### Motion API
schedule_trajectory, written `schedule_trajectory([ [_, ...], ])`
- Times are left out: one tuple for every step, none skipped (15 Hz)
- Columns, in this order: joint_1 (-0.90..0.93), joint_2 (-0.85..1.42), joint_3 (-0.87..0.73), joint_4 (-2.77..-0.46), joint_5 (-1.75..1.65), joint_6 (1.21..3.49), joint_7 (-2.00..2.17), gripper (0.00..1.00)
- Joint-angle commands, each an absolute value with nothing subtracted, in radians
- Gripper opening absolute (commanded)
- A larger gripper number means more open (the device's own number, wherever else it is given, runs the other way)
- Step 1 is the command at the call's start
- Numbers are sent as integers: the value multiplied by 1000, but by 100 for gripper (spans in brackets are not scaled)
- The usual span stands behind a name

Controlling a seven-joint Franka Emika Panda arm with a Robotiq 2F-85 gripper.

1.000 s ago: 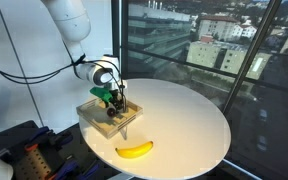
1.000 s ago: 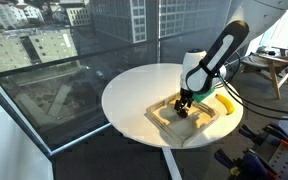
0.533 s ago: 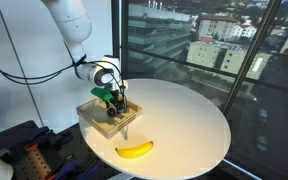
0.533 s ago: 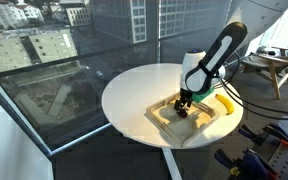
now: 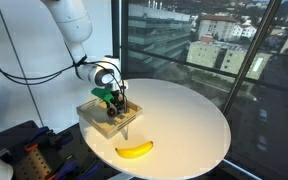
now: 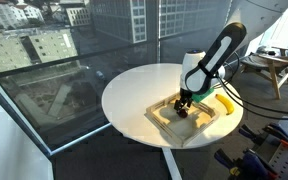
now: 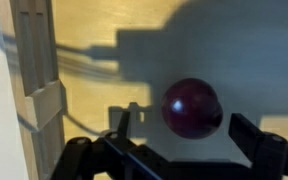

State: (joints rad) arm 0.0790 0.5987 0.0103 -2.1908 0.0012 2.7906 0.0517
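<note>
City windows wrapped round the round white table (image 5: 194, 120) in an exterior view, where the gripper (image 5: 112, 103) dipped into a wooden tray (image 5: 92, 115) at the table's edge, with a banana (image 5: 134, 150) lying apart. In an exterior view across the room, the gripper (image 6: 183, 108) sat low inside the wooden tray (image 6: 162, 122). The wrist view showed the fingers (image 7: 124, 120) spread either side of a dark red ball (image 7: 192, 106) resting on the tray floor: straddled, not yet pinched, nothing lifted.

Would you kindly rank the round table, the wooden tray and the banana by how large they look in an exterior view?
1. round table, by far the largest.
2. wooden tray, clearly smaller.
3. banana, the smallest, even though it lies nearest the camera.
</note>
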Motion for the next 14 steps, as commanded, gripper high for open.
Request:
schedule_trajectory([
  [79, 609, 6, -2176, -12, 2798, 43, 83],
  [78, 609, 6, -2176, -12, 2798, 42, 71],
  [78, 610, 7, -2176, -12, 2798, 42, 69],
  [78, 610, 8, -2176, -11, 2798, 42, 60],
  [77, 611, 8, -2176, -11, 2797, 41, 53],
  [78, 612, 8, -2175, -11, 2798, 42, 43],
  [77, 612, 8, -2175, -11, 2797, 41, 34],
  [77, 612, 9, -2174, -11, 2797, 41, 33],
  [77, 612, 9, -2175, -11, 2797, 41, 33],
  [77, 611, 9, -2175, -10, 2795, 41, 33],
  [77, 611, 9, -2175, -10, 2794, 41, 33],
  [76, 610, 10, -2175, -9, 2793, 41, 33],
  [77, 607, 10, -2176, -9, 2789, 42, 33],
  [76, 606, 11, -2176, -8, 2787, 41, 33],
])
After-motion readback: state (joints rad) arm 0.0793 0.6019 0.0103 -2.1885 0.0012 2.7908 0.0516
